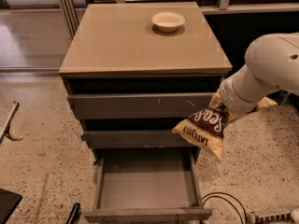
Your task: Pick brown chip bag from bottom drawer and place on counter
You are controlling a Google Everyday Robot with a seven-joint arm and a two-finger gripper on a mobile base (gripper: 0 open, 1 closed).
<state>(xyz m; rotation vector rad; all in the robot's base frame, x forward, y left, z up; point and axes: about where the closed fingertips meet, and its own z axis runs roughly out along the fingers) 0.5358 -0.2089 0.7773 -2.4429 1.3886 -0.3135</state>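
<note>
The white arm [266, 71] reaches in from the right, and its claw [223, 105] sits at the cabinet's right edge, level with the scratched top drawer front [140, 105]. The thick wrist hides most of the claw, but it is clamped on the middle of the brown chip bag [205, 127]. The bag hangs in the air, tilted, with its tan lower corner pointing down and to the right. It is in front of the right end of the narrow middle drawer front [135, 138] and above the right rear corner of the bottom drawer [145, 185]. It touches neither one.

The bottom drawer is pulled fully out toward the camera, its grey tray bare.

The beige tabletop [135, 45] lies above and left of the bag, and its overhanging right edge juts out between them. A small cream bowl [168, 21] stands on it near the back, right of centre, well apart from the claw.

On the speckled floor [42, 171], a black cable [226, 199] loops just beside the open drawer's right front corner. A grey power strip [271, 215] lies further right. A dark object [7, 205] sits at the lower left corner.
</note>
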